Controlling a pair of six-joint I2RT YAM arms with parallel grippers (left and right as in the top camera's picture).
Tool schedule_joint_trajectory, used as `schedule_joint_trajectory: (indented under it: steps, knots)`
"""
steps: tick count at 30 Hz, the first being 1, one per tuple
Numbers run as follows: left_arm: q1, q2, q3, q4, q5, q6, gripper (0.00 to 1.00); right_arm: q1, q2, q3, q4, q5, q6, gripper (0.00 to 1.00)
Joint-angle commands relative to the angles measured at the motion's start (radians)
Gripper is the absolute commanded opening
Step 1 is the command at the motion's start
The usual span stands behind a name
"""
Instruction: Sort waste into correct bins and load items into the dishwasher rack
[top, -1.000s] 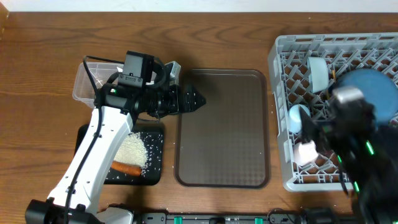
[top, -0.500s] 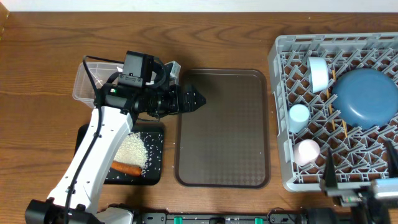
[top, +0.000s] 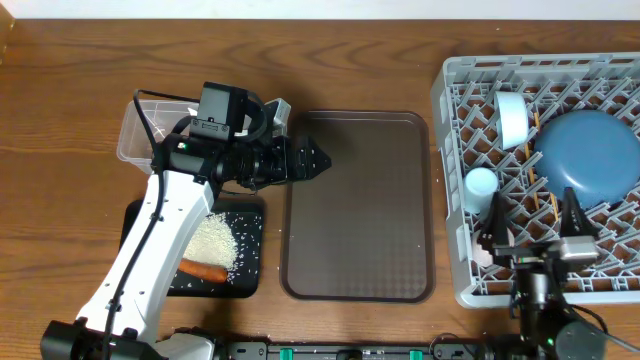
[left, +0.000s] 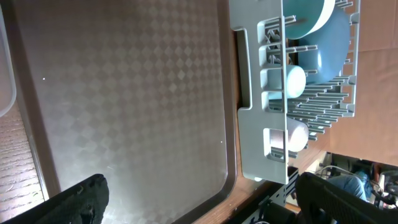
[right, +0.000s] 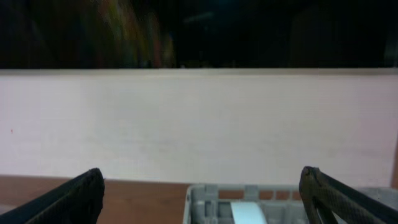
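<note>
The grey dishwasher rack (top: 450, 200) at the right holds the dark blue plate (top: 590, 160), the light blue bowl (top: 512, 118) and the light blue cup (top: 481, 186). The pinkish-white cup (top: 486, 250) is partly hidden by my right gripper (top: 533, 203). That gripper is open and empty at the rack's front edge. Thin wooden chopsticks (top: 548, 203) stand among the pegs. The black tray (top: 250, 225) holds rice (top: 215, 240) and the carrot (top: 203, 270). My left gripper (top: 318, 159) is open and empty over the brown tray's left edge. The clear tub (top: 138, 125) is partly under the left arm. No napkins or wrapper show.
The brown serving tray (top: 360, 205) lies bare mid-table and fills the left wrist view (left: 124, 93), with the rack (left: 258, 130) beside it. The right wrist view shows the wall and the rack's rim (right: 249, 191). The left arm crosses the tub and the black tray.
The right arm has left the space over the rack, dropped past the table's front edge, then come back up at the rack's front. The left arm has not moved.
</note>
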Motion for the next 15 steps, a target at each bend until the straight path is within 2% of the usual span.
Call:
schedule_joint_trajectory:
  steps: [1,5,15]
  knots:
    - [0.003,-0.009,0.006,-0.001,-0.009,0.009,0.98,-0.007,-0.009,-0.09,0.067,-0.002,0.044,0.99]
    - [0.003,-0.009,0.006,-0.001,-0.009,0.009,0.98,-0.007,-0.01,-0.16,0.089,-0.003,0.044,0.99]
    - [0.003,-0.009,0.006,-0.001,-0.009,0.009,0.98,-0.007,-0.01,-0.158,-0.229,0.002,-0.007,0.99]
